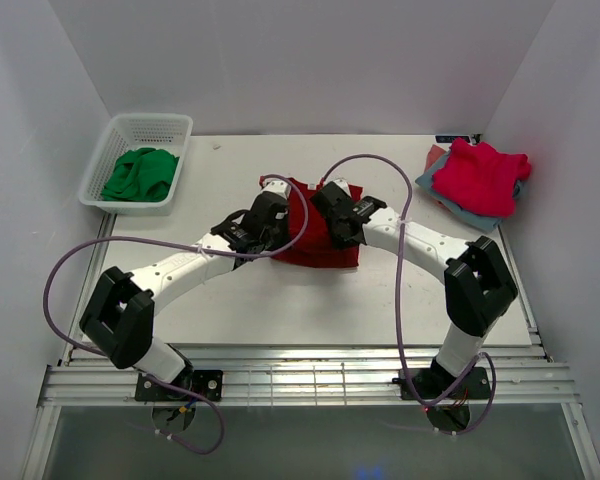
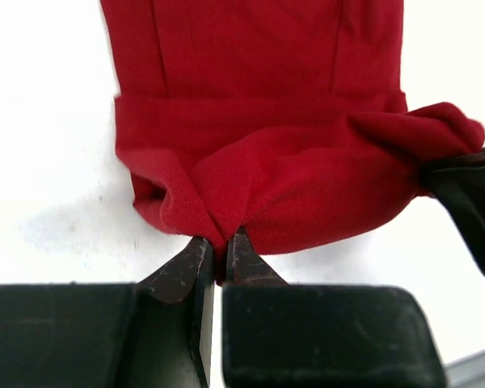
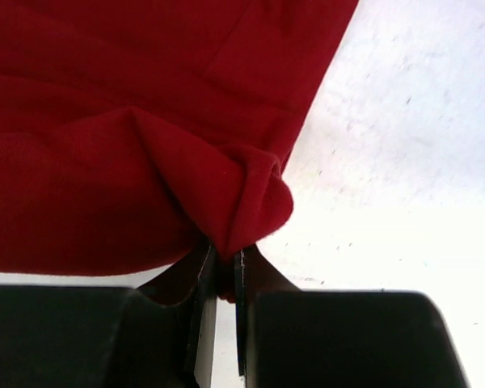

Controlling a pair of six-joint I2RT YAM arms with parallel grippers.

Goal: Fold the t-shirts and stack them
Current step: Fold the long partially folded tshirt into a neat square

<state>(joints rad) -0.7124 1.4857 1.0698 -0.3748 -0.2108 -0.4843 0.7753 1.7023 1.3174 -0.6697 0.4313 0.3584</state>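
Note:
A dark red t-shirt (image 1: 318, 238) lies partly folded in the middle of the white table (image 1: 280, 300). My left gripper (image 2: 220, 246) is shut on a pinched fold at one edge of the shirt (image 2: 259, 137). My right gripper (image 3: 225, 260) is shut on a bunched corner of the same shirt (image 3: 129, 121). In the top view the left gripper (image 1: 272, 216) and the right gripper (image 1: 332, 210) stand close together over the shirt's near half. At the back right a pink-red t-shirt (image 1: 483, 176) lies on folded grey-blue ones (image 1: 432, 184).
A white mesh basket (image 1: 123, 128) holding green cloth (image 1: 140, 173) stands at the back left. White walls close in the table on three sides. The purple cables (image 1: 400, 250) arc over the table. The right gripper's dark body (image 2: 469, 202) shows in the left wrist view.

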